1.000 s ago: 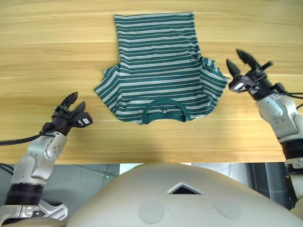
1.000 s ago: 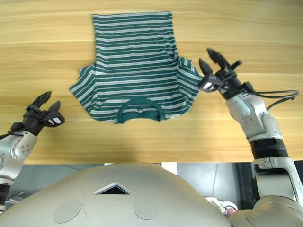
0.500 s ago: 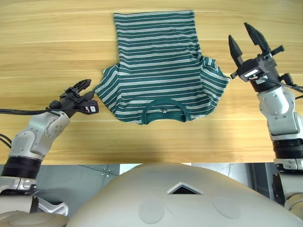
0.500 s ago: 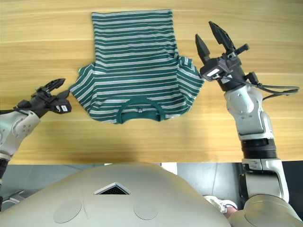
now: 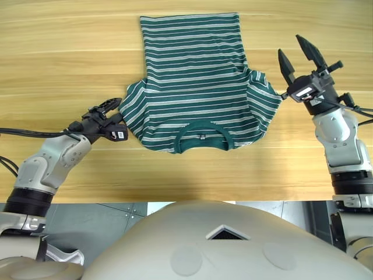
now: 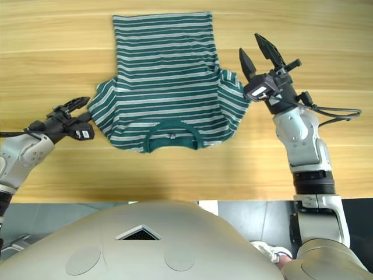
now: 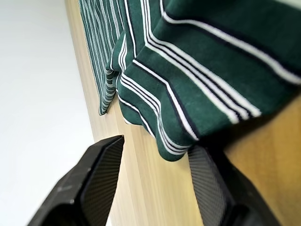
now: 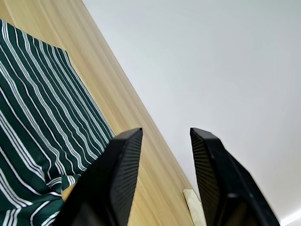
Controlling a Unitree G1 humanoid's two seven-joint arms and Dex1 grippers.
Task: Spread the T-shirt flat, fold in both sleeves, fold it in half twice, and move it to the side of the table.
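Observation:
A green T-shirt [image 5: 195, 87] with white stripes lies on the wooden table [image 5: 70, 52], collar toward me and hem at the far side. Both short sleeves are bunched at its sides. My left gripper [image 5: 109, 112] is low on the table at the tip of the left sleeve [image 5: 132, 106]. It is open, and in the left wrist view the sleeve's edge [image 7: 174, 141] lies between its fingers [image 7: 96, 181]. My right gripper [image 5: 293, 49] is open and tilted upward, just beyond the right sleeve [image 5: 263, 99] and above the table.
Bare wood stretches to the left and right of the shirt and in front of the collar. The table's front edge [image 5: 175, 200] runs close to me, with grey floor below. Cables trail from both wrists.
My left gripper has moved right along the table up to the left sleeve's tip. My right gripper rose and tilted upward beside the right sleeve, then dropped slightly.

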